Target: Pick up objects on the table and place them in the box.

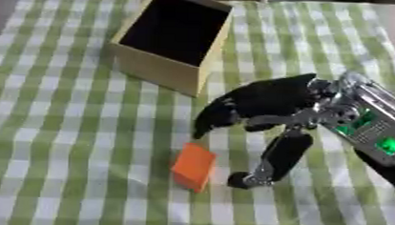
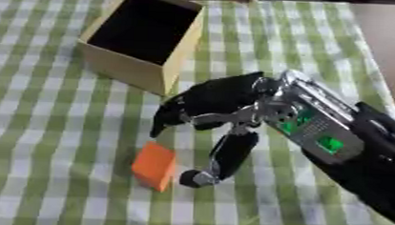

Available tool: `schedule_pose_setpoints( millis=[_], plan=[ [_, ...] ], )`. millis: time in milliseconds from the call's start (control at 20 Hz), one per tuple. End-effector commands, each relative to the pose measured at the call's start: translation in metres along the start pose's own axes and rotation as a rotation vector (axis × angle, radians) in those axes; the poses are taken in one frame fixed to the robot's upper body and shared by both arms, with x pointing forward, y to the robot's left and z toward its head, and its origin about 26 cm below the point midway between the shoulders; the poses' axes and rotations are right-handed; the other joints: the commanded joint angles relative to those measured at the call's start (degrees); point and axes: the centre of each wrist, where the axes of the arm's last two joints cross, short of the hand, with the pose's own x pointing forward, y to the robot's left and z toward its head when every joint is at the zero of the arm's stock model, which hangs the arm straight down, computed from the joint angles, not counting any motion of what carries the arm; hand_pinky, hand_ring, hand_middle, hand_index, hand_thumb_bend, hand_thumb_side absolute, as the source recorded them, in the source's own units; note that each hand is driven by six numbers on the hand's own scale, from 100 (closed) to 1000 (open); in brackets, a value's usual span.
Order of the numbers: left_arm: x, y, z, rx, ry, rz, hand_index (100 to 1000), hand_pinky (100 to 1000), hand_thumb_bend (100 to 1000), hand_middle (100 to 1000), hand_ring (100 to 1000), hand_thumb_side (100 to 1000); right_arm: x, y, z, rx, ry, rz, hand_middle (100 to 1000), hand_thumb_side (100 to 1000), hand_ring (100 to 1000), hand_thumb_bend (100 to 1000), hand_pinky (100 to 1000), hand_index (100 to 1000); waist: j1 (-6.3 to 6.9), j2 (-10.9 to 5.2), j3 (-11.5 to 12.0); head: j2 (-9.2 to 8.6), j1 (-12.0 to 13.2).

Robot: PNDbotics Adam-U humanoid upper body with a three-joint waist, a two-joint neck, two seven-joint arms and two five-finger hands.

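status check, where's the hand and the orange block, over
Right hand open, poised over orange block, thumb beside it, not gripping. Block on the cloth, short of the box. Box open. Nothing between. Left hand not in view.

Even, soft daylight across your checked cloth point(image 1: 58, 127); overall blur, faint shadows, box point(image 1: 165, 70) interior dark.

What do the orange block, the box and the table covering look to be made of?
Orange block: matte, uniform colour, possibly foam or painted wood; cannot tell. Box: tan flat walls, dark inside, likely cardboard or thin wood. Covering: green-and-white checked cloth, seemingly woven fabric.
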Motion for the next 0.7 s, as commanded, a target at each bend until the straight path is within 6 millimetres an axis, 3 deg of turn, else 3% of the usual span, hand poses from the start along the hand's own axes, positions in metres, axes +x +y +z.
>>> schedule_pose_setpoints(
  millis=[50,700],
  plan=[
    [0.0062,-0.0004,-0.0056,-0.005,-0.031,0.010,733,717,528,635,618,736,-0.0031,-0.0068,0.0002,-0.006,0.011,0.027,884,531,919,312,871,920,-0.02,-0.85,0.2,-0.59,-0.5],
    [0.0066,-0.0008,-0.0066,-0.007,-0.032,0.009,733,718,524,634,616,737,-0.0036,-0.0125,-0.0076,0.003,-0.025,0.074,905,478,924,331,873,930,-0.39,-0.28,0.9,-0.83,-1.8]
  ],
)
